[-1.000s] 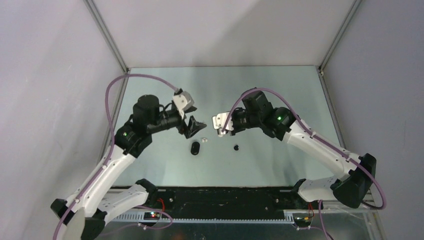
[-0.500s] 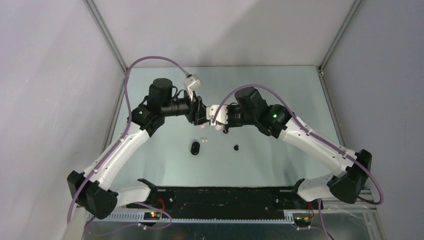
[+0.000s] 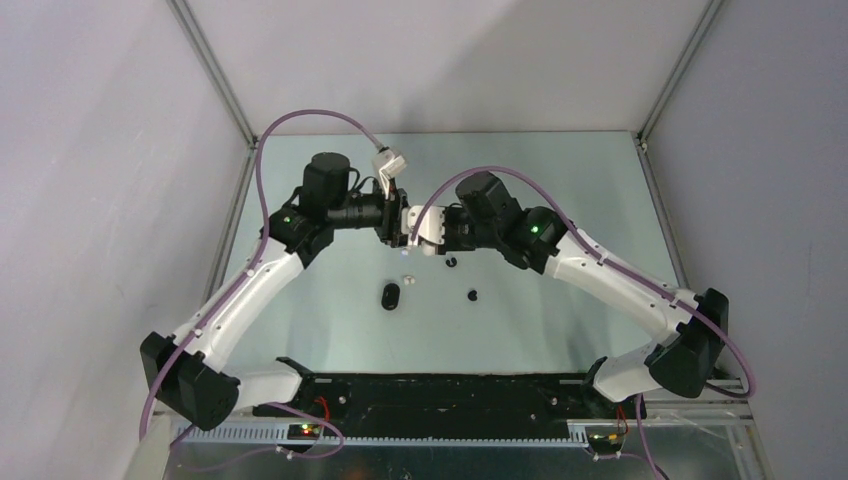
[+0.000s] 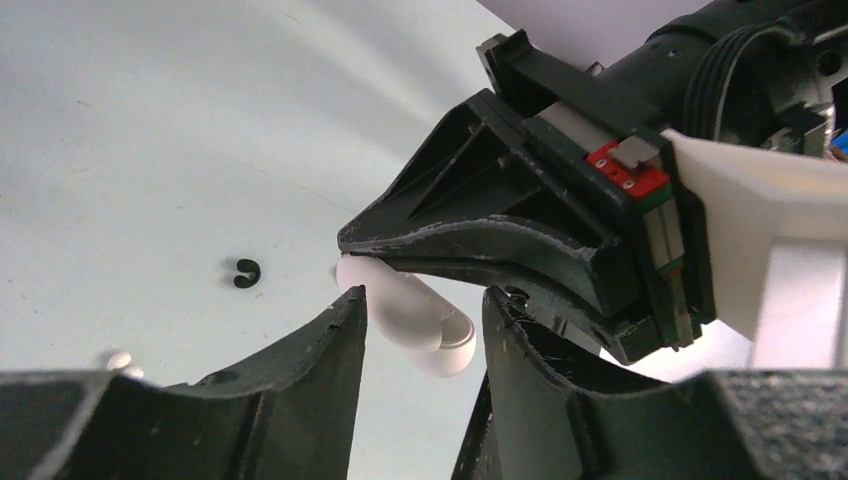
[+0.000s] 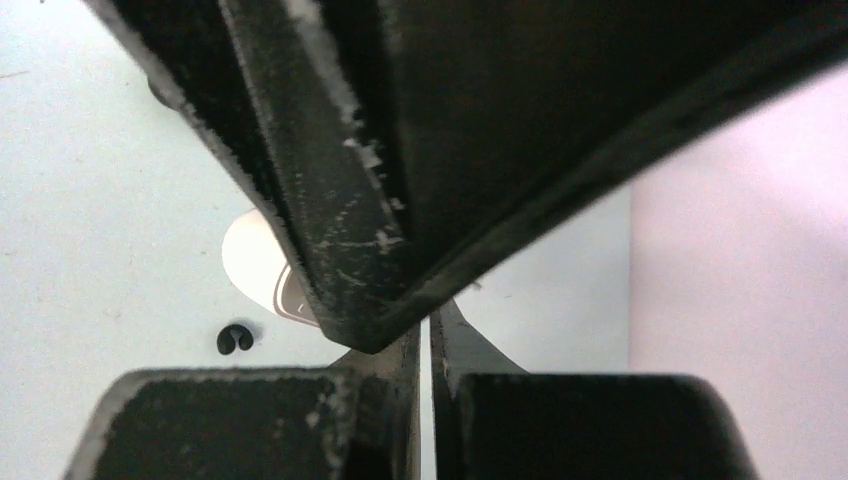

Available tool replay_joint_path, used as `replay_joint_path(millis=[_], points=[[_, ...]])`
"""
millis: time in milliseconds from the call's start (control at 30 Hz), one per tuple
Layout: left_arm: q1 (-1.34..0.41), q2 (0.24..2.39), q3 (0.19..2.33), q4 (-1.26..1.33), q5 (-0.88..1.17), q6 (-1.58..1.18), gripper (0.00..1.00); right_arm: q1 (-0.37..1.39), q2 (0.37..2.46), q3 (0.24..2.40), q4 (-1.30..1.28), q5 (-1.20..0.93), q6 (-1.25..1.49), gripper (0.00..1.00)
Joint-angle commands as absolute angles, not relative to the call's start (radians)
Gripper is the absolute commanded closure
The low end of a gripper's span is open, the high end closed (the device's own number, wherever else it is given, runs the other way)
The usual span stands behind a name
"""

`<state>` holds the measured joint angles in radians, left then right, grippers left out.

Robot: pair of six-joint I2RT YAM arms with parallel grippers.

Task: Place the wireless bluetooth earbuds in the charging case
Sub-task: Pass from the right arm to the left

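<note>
Left claw (image 4: 424, 296): spread, its two fingers either side of a white charging case, the nearer fingertip (image 4: 352, 300) against the case's side; right claw (image 5: 428, 338): pressed almost together, only a thin slit of light between the fingers, tips meeting the left claw nose to nose above the middle of the surface (image 3: 560, 200); the same white case sits at the right claw's fingertips (whether they grip it cannot be told); black C-shaped earbud (image 4: 245, 273): loose on the surface, near the claws; white earbud (image 3: 407, 280): on the surface nearer the arm bases, apart from both claws; second charging case (image 3: 390, 296): glossy black oval, flat on the surface just beside that bud, untouched; black earbud (image 3: 472, 295): lying alone to the black case's right.
</note>
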<state>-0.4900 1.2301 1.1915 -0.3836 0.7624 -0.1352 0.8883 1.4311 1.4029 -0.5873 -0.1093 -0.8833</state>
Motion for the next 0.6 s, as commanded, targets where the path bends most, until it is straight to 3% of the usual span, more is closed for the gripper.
replay_joint_path(millis=[0, 200, 567], points=[[-0.487, 1.233, 1.205, -0.368, 0.753, -0.156, 0.48, 0.892, 1.427, 1.463, -0.522, -0.087, -0.854, 1.00], [-0.488, 1.242, 1.201, -0.368, 0.741, -0.149, 0.57, 0.900, 1.424, 1.468, -0.516, -0.084, -0.857, 1.00], [-0.488, 1.245, 1.188, -0.367, 0.720, -0.127, 0.92, 0.912, 1.417, 1.468, -0.504, -0.074, -0.869, 1.00]])
